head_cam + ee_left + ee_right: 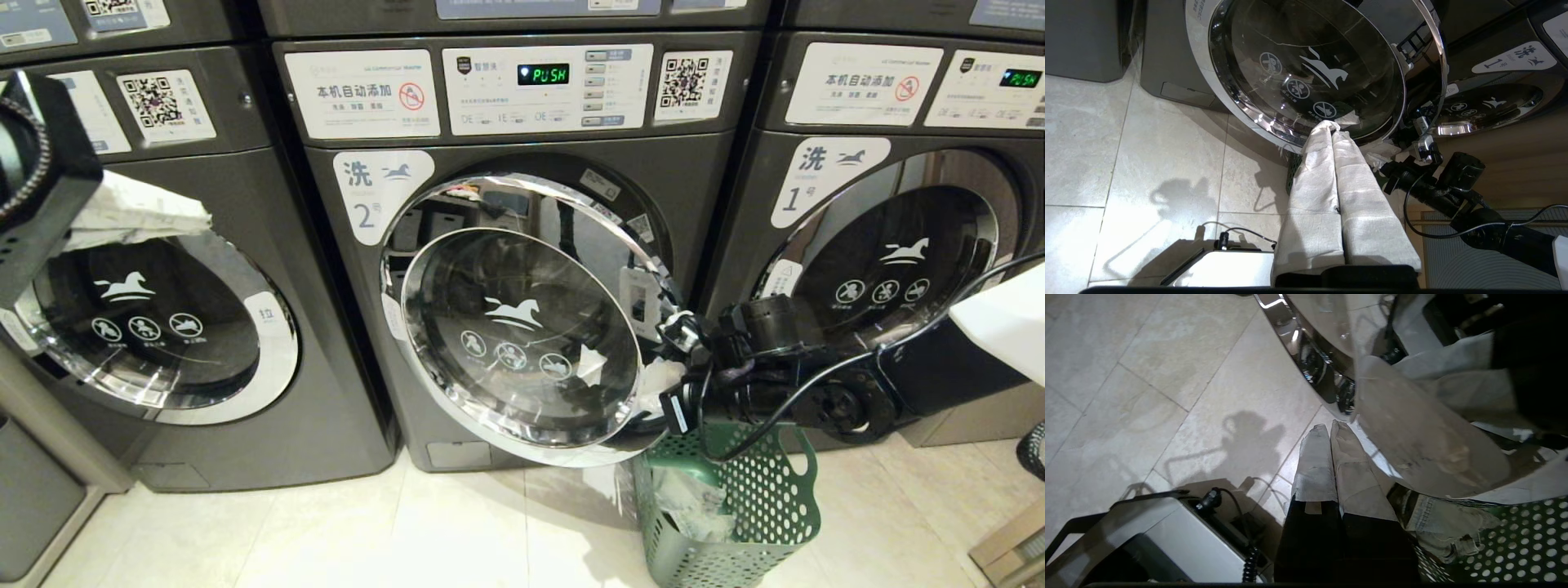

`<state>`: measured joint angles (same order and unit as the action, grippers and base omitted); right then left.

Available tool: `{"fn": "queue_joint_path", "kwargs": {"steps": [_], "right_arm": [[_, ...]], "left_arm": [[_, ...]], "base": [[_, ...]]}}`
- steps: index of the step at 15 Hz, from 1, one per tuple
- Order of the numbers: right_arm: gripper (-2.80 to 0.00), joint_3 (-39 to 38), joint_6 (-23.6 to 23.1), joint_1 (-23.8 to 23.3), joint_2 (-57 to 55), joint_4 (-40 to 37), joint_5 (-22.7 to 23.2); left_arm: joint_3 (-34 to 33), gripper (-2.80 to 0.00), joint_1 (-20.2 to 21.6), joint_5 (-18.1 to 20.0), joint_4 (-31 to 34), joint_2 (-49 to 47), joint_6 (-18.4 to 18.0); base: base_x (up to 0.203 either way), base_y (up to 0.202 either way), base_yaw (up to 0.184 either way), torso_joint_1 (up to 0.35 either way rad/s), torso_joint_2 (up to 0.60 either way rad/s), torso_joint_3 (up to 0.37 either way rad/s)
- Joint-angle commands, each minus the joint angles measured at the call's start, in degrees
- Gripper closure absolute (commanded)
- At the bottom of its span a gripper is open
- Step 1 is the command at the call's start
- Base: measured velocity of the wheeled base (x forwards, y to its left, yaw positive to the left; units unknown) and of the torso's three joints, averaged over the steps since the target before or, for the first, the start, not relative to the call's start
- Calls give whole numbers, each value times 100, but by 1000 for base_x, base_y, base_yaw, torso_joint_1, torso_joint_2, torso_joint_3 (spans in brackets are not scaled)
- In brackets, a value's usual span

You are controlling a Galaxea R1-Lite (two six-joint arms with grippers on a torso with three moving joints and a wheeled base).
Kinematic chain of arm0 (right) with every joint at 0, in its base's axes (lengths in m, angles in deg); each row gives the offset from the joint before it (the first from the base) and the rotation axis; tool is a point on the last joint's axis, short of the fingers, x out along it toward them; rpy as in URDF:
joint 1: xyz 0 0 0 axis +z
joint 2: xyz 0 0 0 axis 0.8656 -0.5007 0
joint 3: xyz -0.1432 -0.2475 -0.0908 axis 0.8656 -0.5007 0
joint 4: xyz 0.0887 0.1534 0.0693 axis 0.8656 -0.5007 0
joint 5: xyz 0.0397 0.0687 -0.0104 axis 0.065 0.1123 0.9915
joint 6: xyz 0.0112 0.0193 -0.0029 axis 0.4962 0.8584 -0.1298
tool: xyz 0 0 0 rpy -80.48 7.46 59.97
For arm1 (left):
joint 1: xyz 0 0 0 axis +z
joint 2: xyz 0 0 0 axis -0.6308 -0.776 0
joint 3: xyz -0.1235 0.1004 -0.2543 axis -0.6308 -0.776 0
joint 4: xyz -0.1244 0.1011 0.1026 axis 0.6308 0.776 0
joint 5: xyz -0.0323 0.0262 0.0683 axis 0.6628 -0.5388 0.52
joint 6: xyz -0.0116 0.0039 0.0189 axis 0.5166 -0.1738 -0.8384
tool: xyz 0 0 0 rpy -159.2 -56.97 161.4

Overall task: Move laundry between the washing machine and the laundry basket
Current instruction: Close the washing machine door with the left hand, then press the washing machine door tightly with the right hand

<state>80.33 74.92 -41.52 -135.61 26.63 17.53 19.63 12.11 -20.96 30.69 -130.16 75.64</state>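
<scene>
three grey washing machines [522, 245] line a pale tiled floor [326, 531], the middle door [522, 335] swung open. laundry [694, 506] lies in the green basket [759, 506] beside it. right gripper [1331, 430] and left gripper [1333, 126] both pinch together, empty.

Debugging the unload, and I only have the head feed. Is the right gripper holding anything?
Observer: No. The right gripper is shut and empty, with its tips close to the lower rim of the open door.
Operator: Anything in the basket?
Observer: Yes, a denim garment lies inside the green basket.
Operator: And the left gripper?
Observer: The left gripper is shut too, with nothing in it, pointing at the glass of that door.
</scene>
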Motion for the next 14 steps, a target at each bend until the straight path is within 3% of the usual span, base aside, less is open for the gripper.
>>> {"fn": "queue_joint_path", "kwargs": {"steps": [1,3,8,10,12,14], "right_arm": [[0,281,-1,-17,-181,26,-356],[0,587,8,-71,-389,87,-680],[0,952,-6,-204,-637,219,-1036],[0,1183,-6,-343,-728,214,-1110],[0,1544,-6,-497,-898,213,-1205],[0,1905,-10,-654,-1101,211,-1309]], "left_arm": [[1,0,187,-14,20,3,12],[-7,0,597,-35,20,-3,-6],[-316,0,2872,-55,-6,130,13],[-764,0,3520,-52,-23,562,-35],[-1390,0,3571,-22,-46,1195,-567],[-2314,0,3537,243,-291,1953,-1862]], "base": [[0,0,0,0,0,0],[0,0,0,0,0,0],[0,0,0,0,0,0],[0,0,0,0,0,0],[0,0,0,0,0,0],[0,0,0,0,0,0]]}}
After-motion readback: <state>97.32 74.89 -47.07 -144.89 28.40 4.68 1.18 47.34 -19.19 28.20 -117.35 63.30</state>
